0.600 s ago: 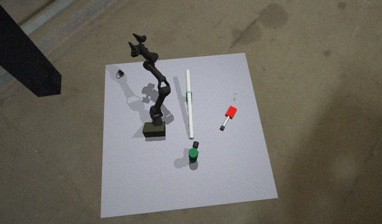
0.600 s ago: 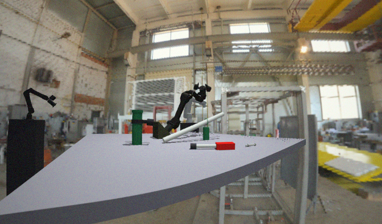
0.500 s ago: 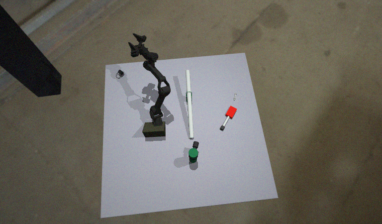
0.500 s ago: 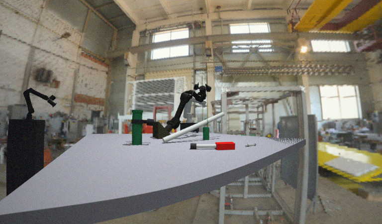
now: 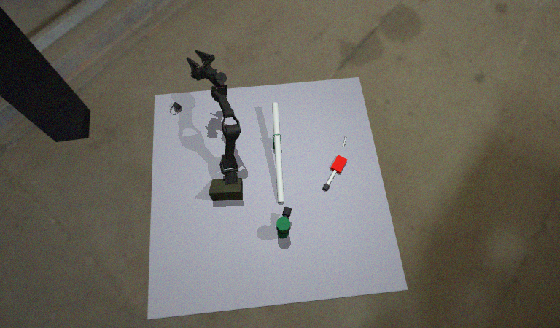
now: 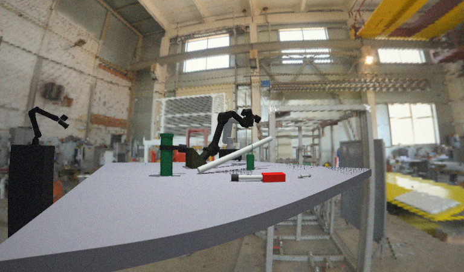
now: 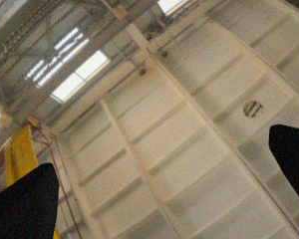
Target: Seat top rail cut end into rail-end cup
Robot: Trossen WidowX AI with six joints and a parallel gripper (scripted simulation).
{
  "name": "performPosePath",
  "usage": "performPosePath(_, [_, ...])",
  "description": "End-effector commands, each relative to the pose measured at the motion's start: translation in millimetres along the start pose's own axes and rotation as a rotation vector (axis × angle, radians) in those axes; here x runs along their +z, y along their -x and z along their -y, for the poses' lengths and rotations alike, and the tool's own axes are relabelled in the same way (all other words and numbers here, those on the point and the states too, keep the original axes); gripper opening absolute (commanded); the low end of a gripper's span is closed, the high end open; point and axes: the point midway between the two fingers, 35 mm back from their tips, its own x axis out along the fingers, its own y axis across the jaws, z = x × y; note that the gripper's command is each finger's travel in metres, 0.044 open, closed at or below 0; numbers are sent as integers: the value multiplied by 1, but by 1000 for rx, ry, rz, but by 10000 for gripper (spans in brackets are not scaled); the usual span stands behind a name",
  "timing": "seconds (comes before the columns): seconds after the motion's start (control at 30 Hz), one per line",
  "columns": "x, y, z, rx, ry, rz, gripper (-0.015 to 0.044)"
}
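1. Post (image 5: 283,224) (image 6: 166,156): the landmark, green and upright on the table (image 5: 206,267) (image 6: 153,214), band (image 6: 166,147) up near its cap (image 5: 283,223) (image 6: 166,135).
2. Cup (image 5: 286,211) (image 6: 182,148): dark, beside the post, on the band's rail side.
3. Rail (image 5: 278,159) (image 6: 235,154): white and sloping, its low end near the post but below the cup and out of it; its far end is raised, well away from the post.
4. Short post (image 6: 250,161): green, farther from the post than the cup, with the loop around the rail.
5. Gripper (image 5: 200,63) (image 6: 251,118) (image 7: 165,155): high up, well apart from the post and the rail, jaws spread almost fully, nothing between them.
6. Red block (image 5: 338,164) (image 6: 273,177): on the table, apart from the post.
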Motion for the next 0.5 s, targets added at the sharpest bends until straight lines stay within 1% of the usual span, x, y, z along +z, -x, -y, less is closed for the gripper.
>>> performPosePath(0.0, [22,11,-45,153,-82,85,440])
performPosePath(0.23, [42,49,-119,432,-210,162,440])
performPosePath(0.47, [40,110,-187,740,-330,147,440])
